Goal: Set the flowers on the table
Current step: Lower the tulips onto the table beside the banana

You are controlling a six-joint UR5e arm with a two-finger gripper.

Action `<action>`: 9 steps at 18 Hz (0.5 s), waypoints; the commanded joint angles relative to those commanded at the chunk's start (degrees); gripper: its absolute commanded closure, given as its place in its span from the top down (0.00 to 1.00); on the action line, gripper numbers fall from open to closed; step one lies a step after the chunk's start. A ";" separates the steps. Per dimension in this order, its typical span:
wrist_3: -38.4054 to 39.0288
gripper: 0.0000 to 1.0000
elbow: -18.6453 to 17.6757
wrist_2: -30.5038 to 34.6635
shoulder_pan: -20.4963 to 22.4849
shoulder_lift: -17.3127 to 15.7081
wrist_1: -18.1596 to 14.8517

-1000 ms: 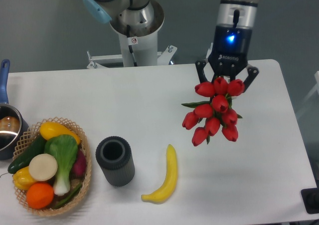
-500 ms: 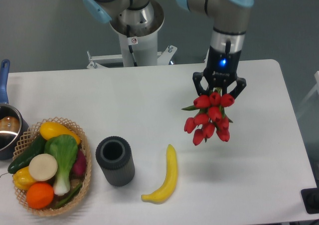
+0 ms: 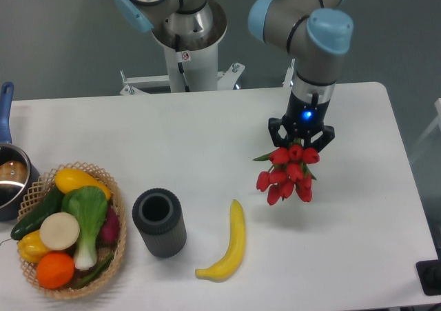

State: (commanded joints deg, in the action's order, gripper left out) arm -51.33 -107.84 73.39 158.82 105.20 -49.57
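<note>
The flowers are a bunch of red tulip buds with green leaves, hanging bud-end toward the camera over the right half of the white table. My gripper points straight down from above and is shut on the bunch, its black fingers framing the top buds. The stems are hidden behind the buds and the gripper. Whether the bunch touches the tabletop cannot be told from this view.
A yellow banana lies just left of and below the flowers. A dark grey cylinder vase stands farther left. A wicker basket of vegetables and a pot sit at the left edge. The robot base stands behind the table.
The gripper has descended with the flowers, which now look smaller and lower over the table. The arm's elbow has swung into view above.
</note>
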 joint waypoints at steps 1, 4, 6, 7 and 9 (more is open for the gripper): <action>0.00 0.40 0.26 0.09 0.00 0.88 0.09; 0.00 0.41 0.79 0.09 0.00 2.81 0.35; -0.09 0.41 0.97 0.09 -0.09 4.04 0.61; -0.09 0.41 1.31 0.09 -0.09 4.66 0.70; -0.17 0.47 1.84 0.09 -0.09 5.89 0.70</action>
State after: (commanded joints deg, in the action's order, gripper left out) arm -51.50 -106.00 73.48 158.73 111.09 -48.87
